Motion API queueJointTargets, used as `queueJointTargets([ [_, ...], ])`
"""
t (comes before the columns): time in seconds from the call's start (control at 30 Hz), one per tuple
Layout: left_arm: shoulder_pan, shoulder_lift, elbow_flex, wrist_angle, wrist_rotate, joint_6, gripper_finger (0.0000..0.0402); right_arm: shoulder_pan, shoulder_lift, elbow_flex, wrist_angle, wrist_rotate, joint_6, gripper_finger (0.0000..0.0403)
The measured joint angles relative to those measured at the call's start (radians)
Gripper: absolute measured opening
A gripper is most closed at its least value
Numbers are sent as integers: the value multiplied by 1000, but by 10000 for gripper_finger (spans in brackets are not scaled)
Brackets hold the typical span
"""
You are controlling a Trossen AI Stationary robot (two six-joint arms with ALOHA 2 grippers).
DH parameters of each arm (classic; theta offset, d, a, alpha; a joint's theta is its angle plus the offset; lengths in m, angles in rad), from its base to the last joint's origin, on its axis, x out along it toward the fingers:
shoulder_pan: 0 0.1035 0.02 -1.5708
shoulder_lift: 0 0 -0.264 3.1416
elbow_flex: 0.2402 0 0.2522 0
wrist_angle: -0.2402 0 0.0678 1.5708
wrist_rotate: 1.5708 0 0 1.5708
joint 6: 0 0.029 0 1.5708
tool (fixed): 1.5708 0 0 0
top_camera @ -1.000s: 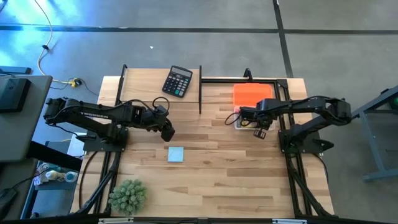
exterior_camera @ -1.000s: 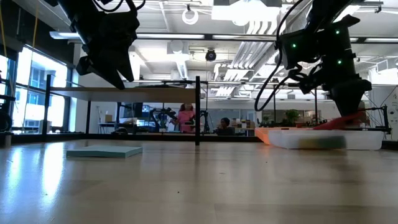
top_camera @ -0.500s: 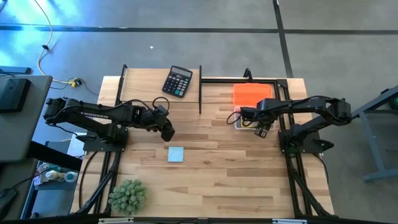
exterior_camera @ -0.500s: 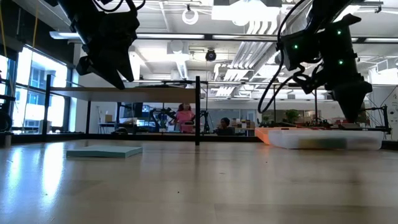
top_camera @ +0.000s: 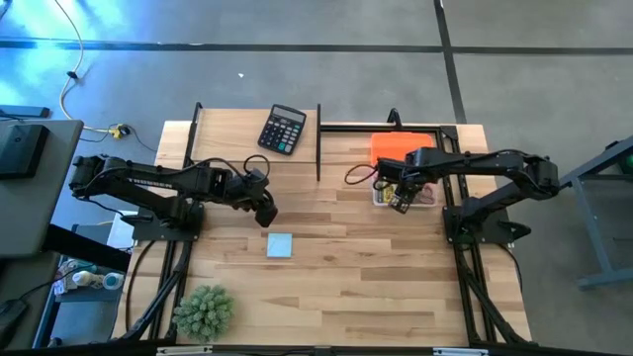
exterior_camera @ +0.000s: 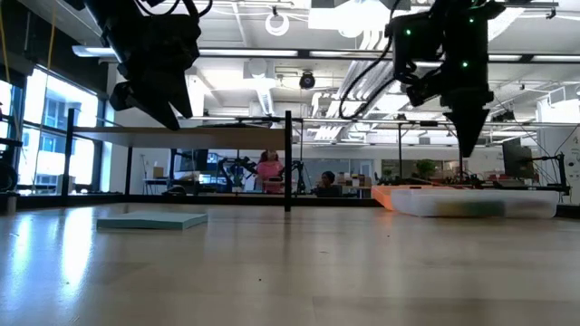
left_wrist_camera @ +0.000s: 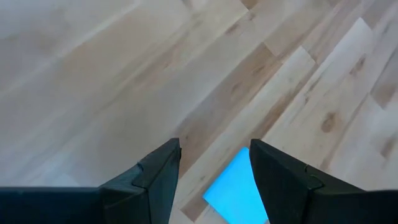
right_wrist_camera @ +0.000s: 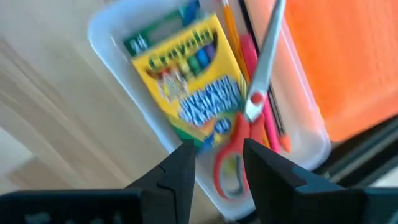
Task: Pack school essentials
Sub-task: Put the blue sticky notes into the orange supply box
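Over the pale blue note pad (top_camera: 280, 244), left tool (top_camera: 267, 212) open, empty: drop straight, pinch edges. Right tool (top_camera: 400, 201) also open, empty.

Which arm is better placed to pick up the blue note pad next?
Left. Its open end effector hangs just beside the pale blue note pad, while the right end effector is over the clear tray, across the table.

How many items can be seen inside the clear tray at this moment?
4 at least: the yellow crayon box, the red-handled scissors lying beside it, a pink-red marker and a pencil partly under the scissors. More may be hidden in the clear tray.
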Motion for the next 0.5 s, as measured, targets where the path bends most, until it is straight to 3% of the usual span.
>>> queueJointTargets([
  [0.1,0,0,0,0,23,0,186,-9,0,-3,68,-24,17,126],
  [0.37,-37,0,0,0,70,-15,186,-1,0,-3,322,-281,101,126],
  [0.5,-94,0,0,0,71,-49,186,41,0,-3,494,-332,169,126],
])
